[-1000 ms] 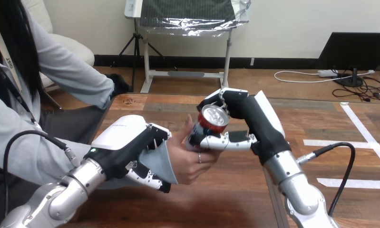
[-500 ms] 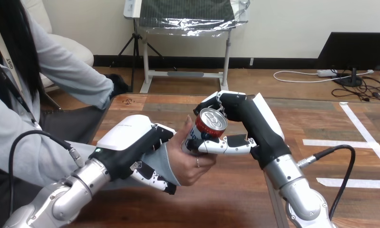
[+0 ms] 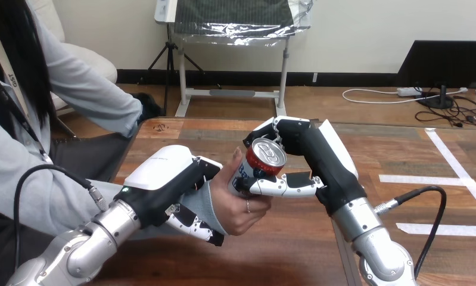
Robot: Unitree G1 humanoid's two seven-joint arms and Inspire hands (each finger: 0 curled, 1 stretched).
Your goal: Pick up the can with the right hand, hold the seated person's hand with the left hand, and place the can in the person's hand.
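A red and white can [image 3: 260,162] with a silver top stands tilted in the person's hand [image 3: 240,205] at the table's middle. The person's fingers wrap its lower part. My right hand [image 3: 310,158] is shut on the can, fingers over its far side and thumb [image 3: 280,186] across its near side. My left hand [image 3: 170,190] is curled round the person's wrist at the grey sleeve cuff [image 3: 204,208], fingers showing beneath it.
The wooden table [image 3: 295,238] stretches out to the right, marked with white tape strips [image 3: 438,179]. The person sits at the view's left. A black cable [image 3: 423,205] loops off my right forearm.
The can and my right hand have moved slightly left and down, deeper into the person's hand. My left hand has shifted a little right with the wrist.
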